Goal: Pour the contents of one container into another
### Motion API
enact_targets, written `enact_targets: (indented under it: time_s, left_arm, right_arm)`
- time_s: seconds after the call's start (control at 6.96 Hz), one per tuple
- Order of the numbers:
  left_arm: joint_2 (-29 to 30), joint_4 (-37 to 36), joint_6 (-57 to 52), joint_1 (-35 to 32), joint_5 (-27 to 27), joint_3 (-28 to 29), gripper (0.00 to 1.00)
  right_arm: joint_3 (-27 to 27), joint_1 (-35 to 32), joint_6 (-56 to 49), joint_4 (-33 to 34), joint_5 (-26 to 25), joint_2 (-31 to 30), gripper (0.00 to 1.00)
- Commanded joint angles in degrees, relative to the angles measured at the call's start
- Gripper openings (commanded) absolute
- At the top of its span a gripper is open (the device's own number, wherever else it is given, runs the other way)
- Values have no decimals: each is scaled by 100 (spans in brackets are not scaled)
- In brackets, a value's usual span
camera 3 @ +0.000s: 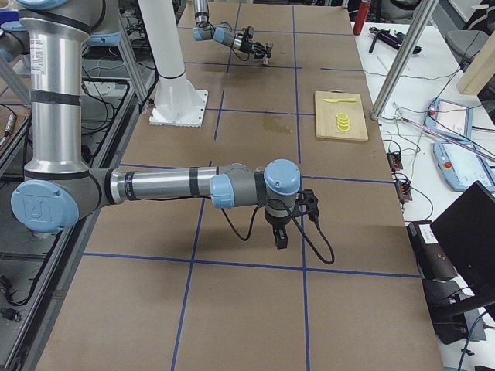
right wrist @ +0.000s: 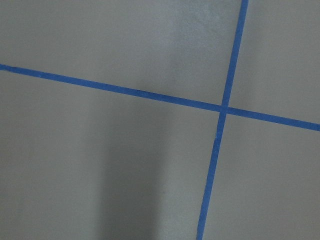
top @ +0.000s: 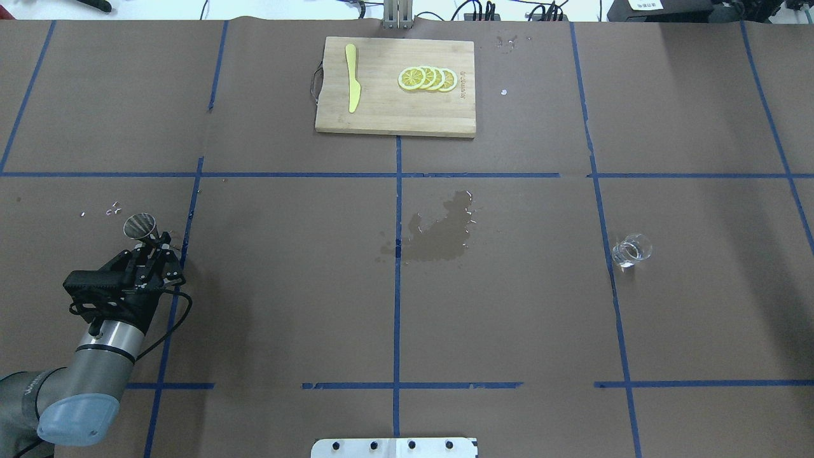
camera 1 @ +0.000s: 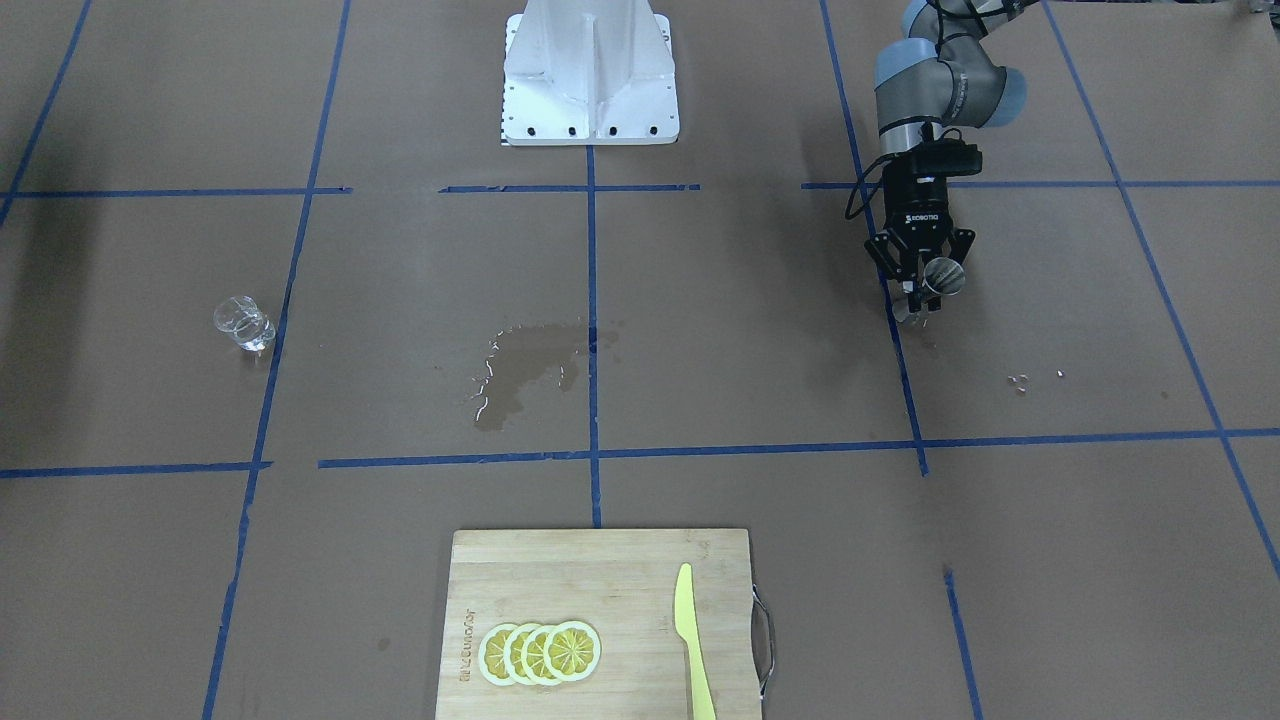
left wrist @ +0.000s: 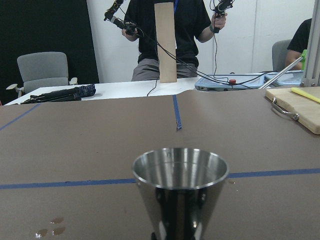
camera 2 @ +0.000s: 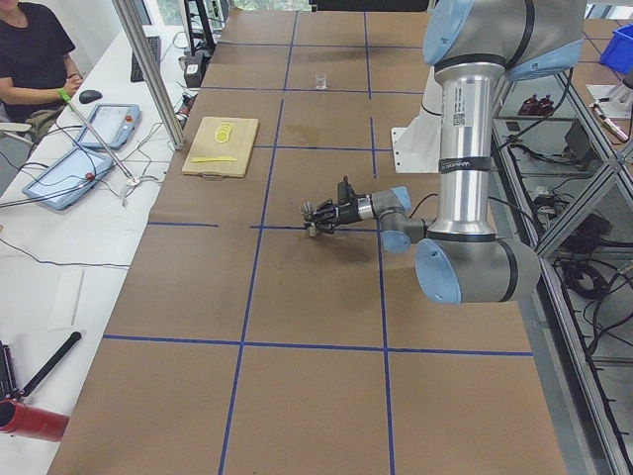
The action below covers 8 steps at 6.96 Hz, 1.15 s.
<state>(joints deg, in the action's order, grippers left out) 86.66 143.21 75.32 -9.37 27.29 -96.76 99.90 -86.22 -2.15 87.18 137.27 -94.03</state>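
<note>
The grey metal jigger (camera 1: 943,276) stands upright, its open mouth up, with my left gripper (camera 1: 925,272) shut around its waist. From overhead the jigger (top: 140,224) is at the table's left, just ahead of the left gripper (top: 151,243). It stands in the lower middle of the left wrist view, where the jigger (left wrist: 180,187) looks empty. The clear glass cup (camera 1: 243,323) stands alone far across the table; overhead, the cup (top: 631,249) is at the right. My right gripper (camera 3: 280,236) shows in the right side view, pointing down, and I cannot tell its state.
A wet spill (top: 439,232) darkens the table's centre. A wooden cutting board (top: 381,114) with lemon slices (top: 427,78) and a yellow knife (top: 351,86) lies at the far edge. Small drops (top: 114,207) sit near the jigger. Operators stand beyond the table.
</note>
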Motion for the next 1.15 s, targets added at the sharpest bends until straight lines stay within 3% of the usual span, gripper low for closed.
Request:
enact_targets:
  time_s: [0.0,0.14,0.29,0.43,0.57,0.72,0.86,1.01]
  left_arm:
    - [8,627,-549,6,-5,-36,0]
    - [130,925,-658,32,-5,42,0]
    - [323,1119,-650,23,-5,78,0]
    - [334,1339,-641,32,-31,244,0]
    - [342,1349,-633,23,-101,297,0]
    - [334,1350,-676,32,-215,359,0]
    - [334,1350,-677,32,-216,342,0]
    - [325,1350,-677,32,-216,368,0]
  right_arm:
    - [283,0,-5,-16,54,-36,100]
    - [589,61,21,-8,220,-115,100]
    - [749,270,404,-16,552,-159,100]
    - [985,655,1130,-43,564,-159,100]
    - [1066,912,1929,-695,529,-177,100]
    - [1067,1306,3051,-1946,338,-412,100]
    - [1067,1788,3976,-3133,-213,-623,100]
    - [1075,2228,4542,-3841,-583,-782,100]
